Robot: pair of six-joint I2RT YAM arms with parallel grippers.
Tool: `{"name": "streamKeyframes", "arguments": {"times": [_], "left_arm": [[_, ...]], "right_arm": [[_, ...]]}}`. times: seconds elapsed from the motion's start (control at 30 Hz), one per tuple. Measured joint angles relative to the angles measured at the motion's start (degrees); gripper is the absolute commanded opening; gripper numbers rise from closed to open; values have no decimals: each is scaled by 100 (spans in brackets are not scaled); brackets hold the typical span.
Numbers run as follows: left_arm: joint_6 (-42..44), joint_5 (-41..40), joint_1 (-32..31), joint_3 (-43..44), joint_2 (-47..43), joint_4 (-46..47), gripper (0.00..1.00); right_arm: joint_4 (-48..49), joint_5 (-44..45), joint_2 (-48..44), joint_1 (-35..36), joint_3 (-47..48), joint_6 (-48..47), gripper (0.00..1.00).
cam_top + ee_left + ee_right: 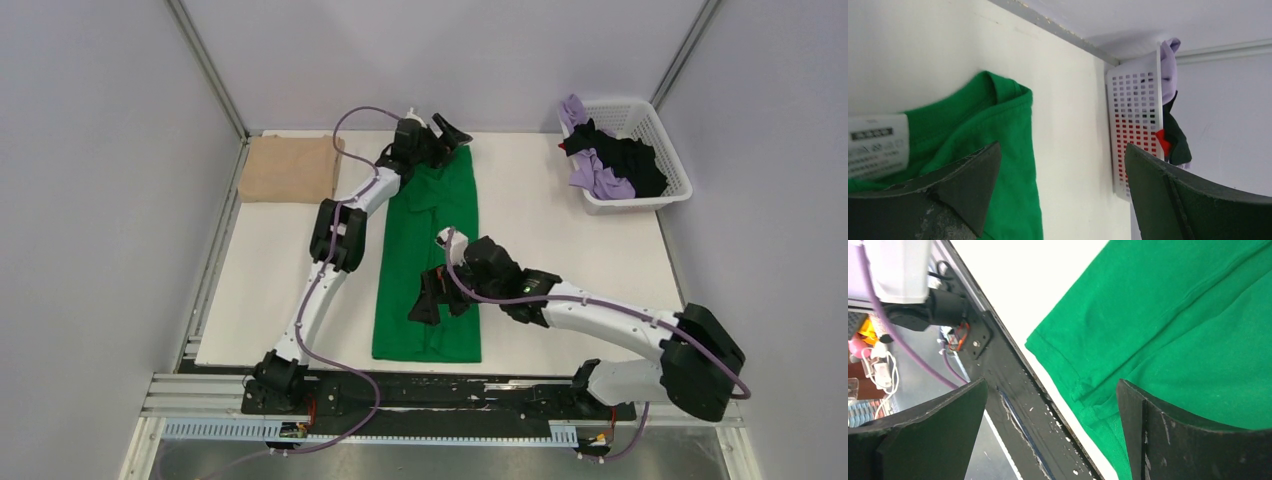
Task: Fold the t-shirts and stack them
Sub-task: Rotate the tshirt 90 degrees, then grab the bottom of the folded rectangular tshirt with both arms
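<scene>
Folded green t-shirt (430, 250) lengthwise on counter (560, 230); left tool (449, 134) spread wide at collar end, right tool (438, 298) spread wide above lower half, neither clamping cloth.

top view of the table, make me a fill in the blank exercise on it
1. The long t-shirt strip on the table is ____ in colour.
2. The folded tan t-shirt sits at the table's far ____ corner.
3. Lilac and black t-shirts are heaped in the white ____.
4. The left claw and right claw are both ____.

Missing words: green, left, basket, open.
</scene>
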Motion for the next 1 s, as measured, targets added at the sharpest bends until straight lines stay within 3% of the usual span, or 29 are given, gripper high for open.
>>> {"name": "streamKeyframes", "arguments": {"times": [0.23,0.37,0.5,0.73,1.0], "left_arm": [[909,297,-50,-1021,-1414,-664,100],[1532,417,-70,-2361,-3047,-944,100],[2144,291,-107,-4068,-5023,-1054,100],[2734,-848,-339,-7217,-8212,-1521,100],[2627,-1561,-348,-9842,-9857,-2778,100]], "right_arm": [[166,417,-1493,-2,-627,13,100],[151,396,-1766,-2,-813,48,100],[120,98,-1386,-2,-831,50,100],[315,-507,-229,13,-828,48,100],[719,-942,772,162,-706,66,100]]}}
